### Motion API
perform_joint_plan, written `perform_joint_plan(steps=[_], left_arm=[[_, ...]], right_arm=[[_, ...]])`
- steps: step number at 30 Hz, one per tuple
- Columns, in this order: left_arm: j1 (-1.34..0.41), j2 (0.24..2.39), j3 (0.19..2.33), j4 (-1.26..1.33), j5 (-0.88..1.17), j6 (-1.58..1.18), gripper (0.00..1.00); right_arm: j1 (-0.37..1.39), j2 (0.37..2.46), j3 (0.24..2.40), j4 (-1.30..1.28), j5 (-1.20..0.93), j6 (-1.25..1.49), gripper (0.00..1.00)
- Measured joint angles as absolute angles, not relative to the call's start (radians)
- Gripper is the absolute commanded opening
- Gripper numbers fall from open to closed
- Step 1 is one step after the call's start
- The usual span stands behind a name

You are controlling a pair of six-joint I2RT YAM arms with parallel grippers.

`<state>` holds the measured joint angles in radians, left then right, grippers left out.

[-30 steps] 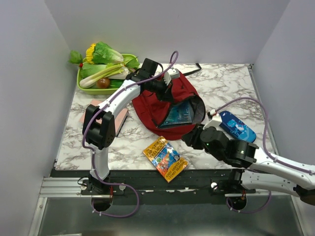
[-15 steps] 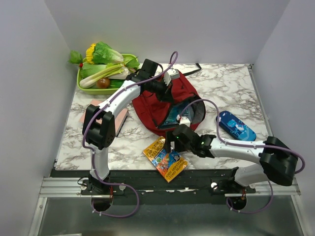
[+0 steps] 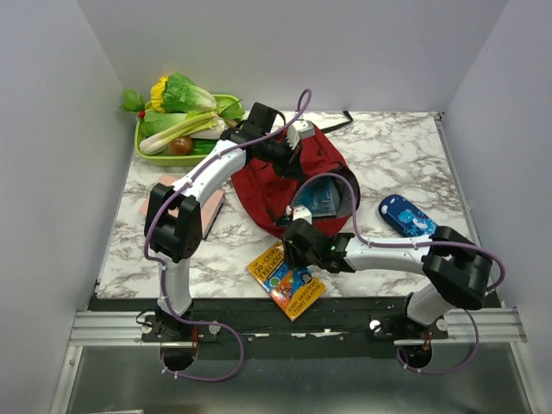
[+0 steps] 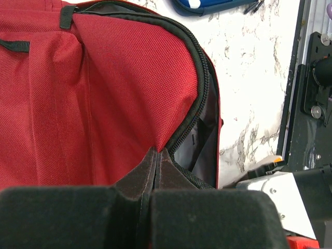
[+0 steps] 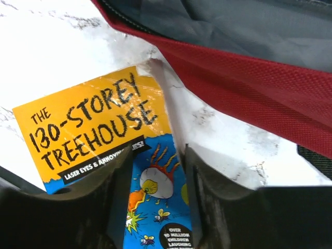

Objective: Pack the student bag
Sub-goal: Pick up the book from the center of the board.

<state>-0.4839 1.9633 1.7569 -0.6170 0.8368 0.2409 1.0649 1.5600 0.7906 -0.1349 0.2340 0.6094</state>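
Note:
The dark red student bag (image 3: 274, 179) lies open in the middle of the table, with a blue book (image 3: 321, 200) inside it. My left gripper (image 3: 290, 157) is shut on the bag's zipper rim (image 4: 155, 155) and holds the opening up. A yellow and blue paperback, "The 130-Storey Treehouse" (image 3: 285, 281), lies flat on the table in front of the bag. My right gripper (image 3: 291, 250) is open and low over the paperback's far edge (image 5: 155, 171). One finger is over the cover (image 5: 98, 129) and the other over bare table beside the bag's wall (image 5: 249, 78).
A blue patterned pencil case (image 3: 405, 216) lies right of the bag and shows in the left wrist view (image 4: 207, 5). A green tray (image 3: 145, 153) of vegetables stands at the back left. A pink notebook (image 3: 213, 207) lies left of the bag. A black strap (image 3: 341, 119) trails behind it.
My right arm has swung left from beside the pencil case to the paperback's far edge. The paperback has shifted slightly. My left gripper has kept its hold on the bag.

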Motion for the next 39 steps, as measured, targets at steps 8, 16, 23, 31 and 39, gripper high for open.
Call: perform_joint_plan(steps=[8,16,23,31,39], left_arm=[[-0.479,1.963,1.789,-0.646,0.837,0.251,0.0],[-0.472,1.963,1.794,-0.68,0.837,0.274,0.0],[-0.463,1.964,1.835,-0.714,0.834,0.291,0.0],[-0.46,1.967,1.874,-0.743,0.831,0.305,0.0],[-0.46,1.969,1.87,-0.751,0.832,0.322,0.0]], right_arm=[[1.108,1.575,0.814,-0.146,0.274,0.657,0.01],[1.112,1.476,0.727,-0.119,0.275,0.713,0.01],[1.118,1.087,0.604,-0.161,0.264,0.743,0.01],[1.111,0.679,0.569,-0.268,0.345,0.794,0.01],[0.979,0.617,0.709,-0.412,0.487,0.784,0.01]])
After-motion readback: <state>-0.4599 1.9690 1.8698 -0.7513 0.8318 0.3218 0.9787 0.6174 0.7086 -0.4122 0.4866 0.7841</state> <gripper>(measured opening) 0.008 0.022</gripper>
